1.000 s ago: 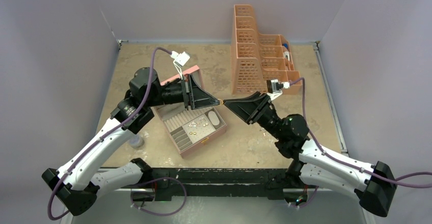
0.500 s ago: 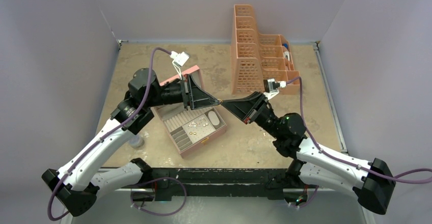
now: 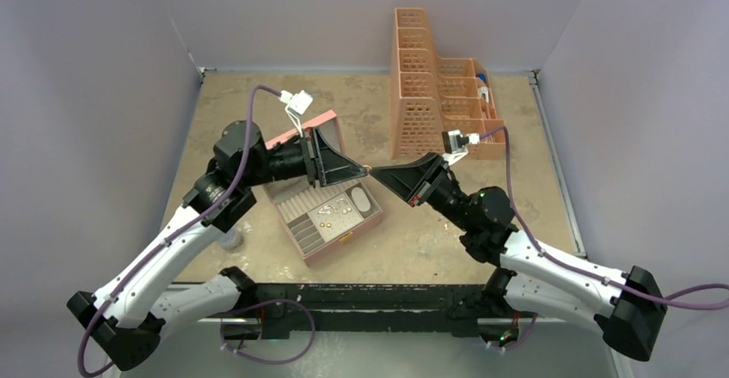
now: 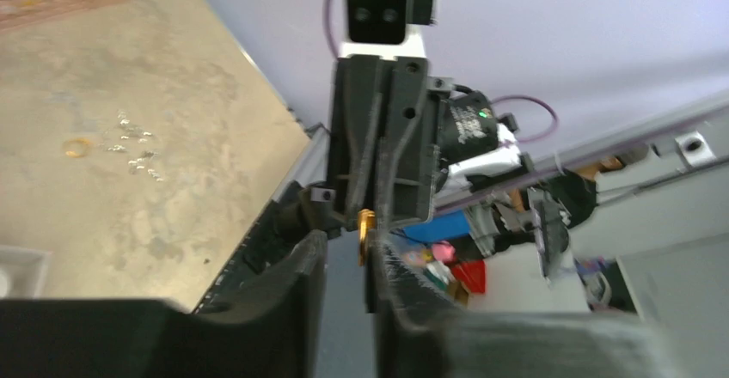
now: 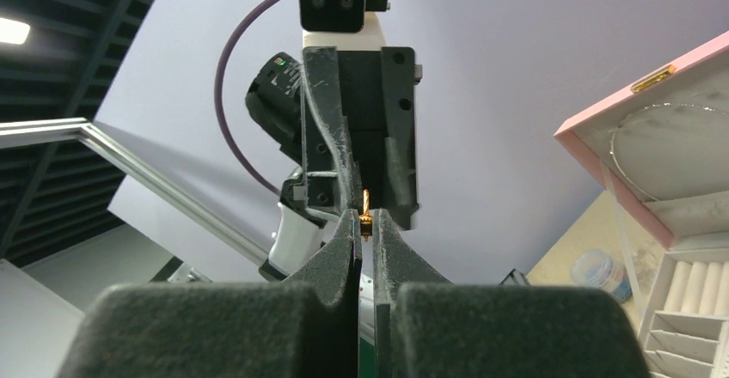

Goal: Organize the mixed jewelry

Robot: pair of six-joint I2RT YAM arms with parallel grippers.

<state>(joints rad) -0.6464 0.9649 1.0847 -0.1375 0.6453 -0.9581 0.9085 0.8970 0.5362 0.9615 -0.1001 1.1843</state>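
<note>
Both arms have slid slightly leftward since the earlier frame from above, the left drawing back and the right following. The left pincer (image 3: 362, 169) and right pincer (image 3: 376, 173) meet tip to tip, raised beyond the pink box (image 3: 348, 239), with the gold ring (image 3: 368, 170) only a glint between them. From the left wrist, the left pincer's fingers (image 4: 297, 296) stand narrowly apart. The ring sits edge-on in that gap, at the tips of the right pincer, while loose jewelry (image 4: 129, 142) lies scattered on the surface (image 4: 172, 223) well off to the side. From the right wrist, the right pincer is pinched tight on the ring, having closed since the earlier frame. This looks like a handover to the right arm. To do it well, the left pincer should part fully and clear the ring before either arm pulls away. The right should keep its squeeze and back off straight, without twisting.
</note>
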